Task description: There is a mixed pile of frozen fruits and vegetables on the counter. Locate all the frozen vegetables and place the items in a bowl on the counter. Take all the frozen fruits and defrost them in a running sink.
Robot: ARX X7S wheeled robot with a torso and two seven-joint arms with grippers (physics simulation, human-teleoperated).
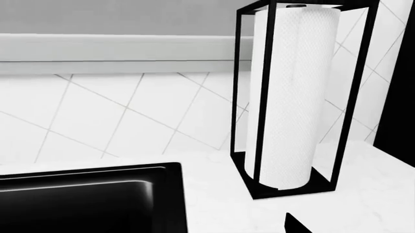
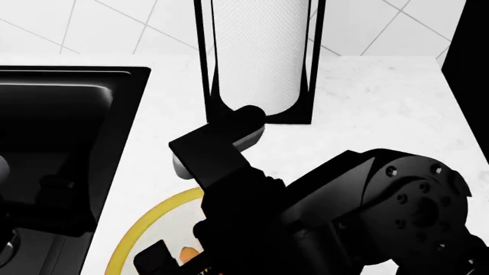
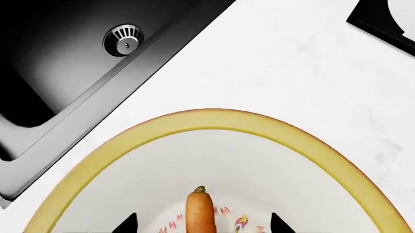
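While the right gripper (image 3: pixel 201 228) hangs over the bowl (image 3: pixel 214 121), only two dark fingertips (image 3: pixel 126 224) show at the frame edge in the right wrist view, spread apart with a carrot (image 3: pixel 200 211) lying between them. Whether the tips touch the carrot: cannot tell. Jaws look parted, not clenched on it.

Left gripper: only a dark corner, poss. part of it, shows in the left wrist view; state cannot be told.

Landmark = bowl. Items, going left to right in the head view:

1. Sink (image 2: pixel 54 132), black, 1 pc. Beside the bowl on its left, set into the counter (image 2: pixel 374 109). Drain (image 3: pixel 122 40) visible in its floor in the right wrist view. No items seen inside.
2. Bowl, 1 pc. Yellow rim, white inside w/ small red-pink markings near centre. Stands on the counter just beside the sink edge. In the head view mostly covered by the right arm (image 2: pixel 344 212); only an arc of rim (image 2: pixel 149 220) shows.
3. Carrot, 1 pc, orange, green stub at the tip. Lies inside the bowl, near its centre. A small orange bit (image 2: pixel 185 252) shows past the arm in the head view.
4. Paper towel roll (image 1: pixel 292 97), 1 pc, white, upright in a black wire-frame holder (image 1: pixel 243 107). Stands on the counter behind the bowl, against the tiled wall (image 1: pixel 116 111).

Obstruction: right arm blocks most of the bowl from the head camera.
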